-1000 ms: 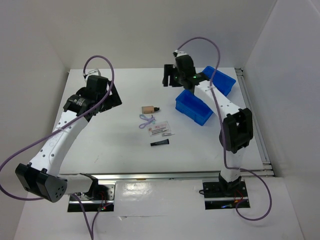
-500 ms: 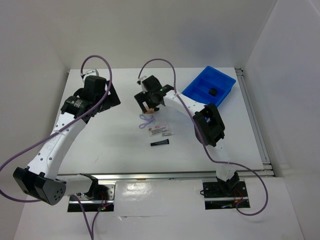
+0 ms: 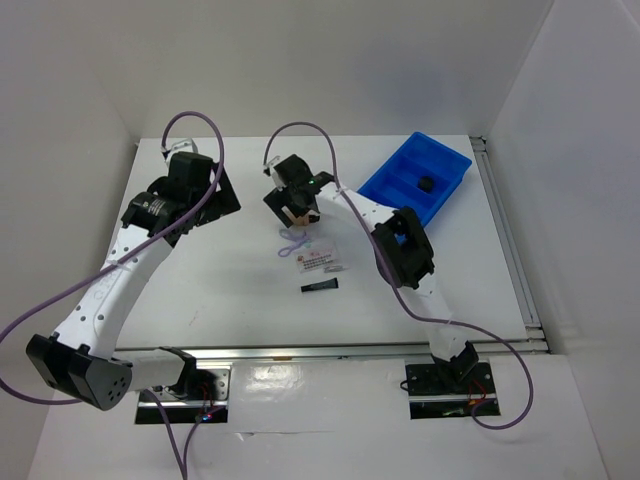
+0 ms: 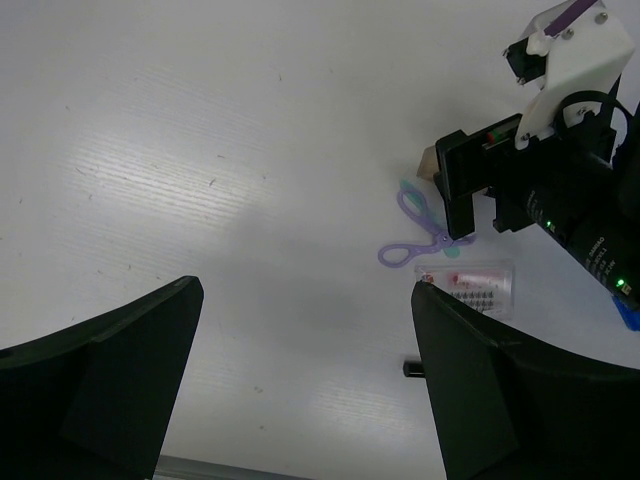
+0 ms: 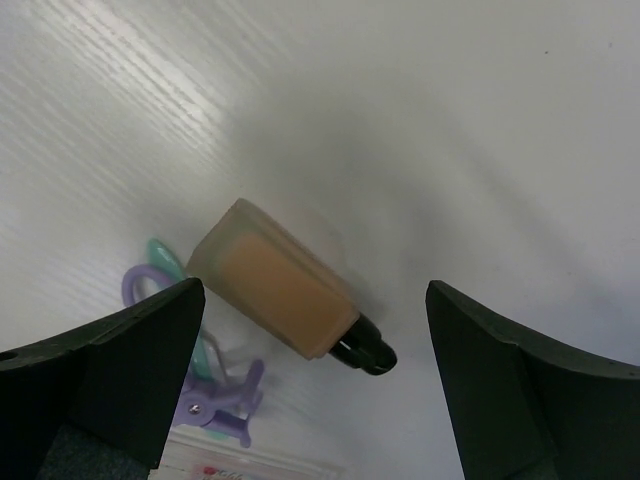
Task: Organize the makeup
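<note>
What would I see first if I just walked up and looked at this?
Probably the right gripper, jaws wide open, hanging right over a boxy tan bottle with a black cap that lies on its side near the middle of the white table. Next comes the bright blue divided plastic bin at the far right, with one tiny black cube inside it.

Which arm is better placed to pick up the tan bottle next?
Right. The right gripper, open, hovers above the tan bottle, a finger on each side; the left gripper is farther away, over bare table.
</note>
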### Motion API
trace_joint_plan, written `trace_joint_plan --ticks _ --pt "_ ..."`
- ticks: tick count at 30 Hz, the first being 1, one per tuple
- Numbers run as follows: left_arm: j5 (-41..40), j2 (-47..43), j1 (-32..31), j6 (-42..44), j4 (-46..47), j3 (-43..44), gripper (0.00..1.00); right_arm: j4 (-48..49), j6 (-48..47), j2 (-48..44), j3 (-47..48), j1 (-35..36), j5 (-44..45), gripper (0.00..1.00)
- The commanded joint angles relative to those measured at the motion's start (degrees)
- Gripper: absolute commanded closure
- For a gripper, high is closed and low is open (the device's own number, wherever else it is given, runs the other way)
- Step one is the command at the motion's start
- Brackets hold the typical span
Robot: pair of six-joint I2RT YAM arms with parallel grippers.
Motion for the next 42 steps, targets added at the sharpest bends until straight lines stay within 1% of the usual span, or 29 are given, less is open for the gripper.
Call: trace_joint_plan --ticks 1,5,9,11,12,15,17,18,21,22,24,25,28,29,30,32,33,36,37,38,41,42 --pt "-0.94 -1.90 0.29 0.18 0.15 1.13 0.00 0.21 -1.16 1.67 3.46 -1.90 0.26 0.02" --pt "-1.46 -1.90 0.29 0.18 -0.37 1.66 0.00 -0.92 -1.16 2.90 5.05 -2.52 0.26 0.03" --pt "-0.94 -1.90 0.29 0.18 -0.37 1.66 0.00 -0.93 0.85 3.43 5.05 -5.59 -1.49 0.03" --pt "-0.94 -1.90 0.29 0.18 -0.37 1.66 0.00 -0.15 1.64 2.82 3.21 -6.12 -4.64 0.06" --pt "-0.94 -1.90 0.29 0.18 -0.37 1.66 0.00 0.38 1.65 2.12 2.68 -6.65 -5.27 0.06" --pt "-0.94 -1.90 0.29 0.18 -0.37 1.66 0.00 2.14 2.27 1.59 1.27 -6.65 -5.81 0.10" --pt "-0.94 -1.90 0.29 0.18 -0.98 2.19 0.00 1.54 2.88 2.89 2.31 -6.65 -6.33 0.16" --pt "-1.55 -1.90 0.29 0.18 -0.99 2.71 0.00 1.53 2.88 3.43 2.84 -6.65 -6.33 0.23" --pt "-2.78 -2.59 0.29 0.18 -1.78 3.24 0.00 -0.31 3.41 4.22 3.90 -6.65 -6.33 0.34" --pt "-2.79 -3.21 0.29 0.18 -2.30 3.24 0.00 -0.31 3.41 4.22 3.90 -6.65 -6.33 0.41" --pt "-2.79 -3.82 0.29 0.18 -2.31 2.54 0.00 0.30 3.41 3.61 3.38 -6.12 -6.33 0.50" --pt "-2.79 -3.83 0.29 0.18 -1.70 2.54 0.00 0.30 3.41 3.61 2.86 -6.12 -6.33 0.57" --pt "-2.26 -3.83 0.29 0.18 -1.16 1.93 0.00 -0.31 3.41 3.61 4.34 -6.12 -6.86 0.57" --pt "-2.26 -3.83 0.29 0.18 -1.16 1.93 0.00 -1.79 3.41 4.30 6.35 -6.12 -6.86 0.57" --pt "-1.65 -3.83 0.29 0.18 -1.16 1.93 0.00 -2.42 3.41 4.83 7.24 -6.12 -6.17 0.59" --pt "-1.64 -3.30 0.29 0.18 -1.16 1.93 0.00 -2.42 4.19 4.84 7.77 -6.12 -5.02 0.69" --pt "-1.64 -3.30 0.29 0.18 -1.16 1.93 0.00 -2.42 4.72 3.97 7.77 -5.60 -4.41 0.69" --pt "-1.64 -3.30 0.29 0.18 -1.69 1.93 0.00 0.82 6.30 -2.70 6.11 -5.60 -3.44 0.69" --pt "-1.64 -3.82 0.29 0.18 -1.69 1.93 0.00 3.26 6.31 -6.81 4.45 -6.29 -2.39 0.69" --pt "-1.64 -3.83 0.29 0.18 -1.17 1.93 0.00 4.51 6.31 -8.77 3.47 -6.30 -1.77 0.69" --pt "-0.32 -3.83 0.29 0.18 -0.64 1.93 0.00 10.30 6.31 -15.97 -2.14 -9.37 3.93 0.69" --pt "0.20 -3.31 0.29 0.18 -0.64 1.93 0.00 13.02 5.00 -17.82 -4.94 -10.42 6.39 0.69"
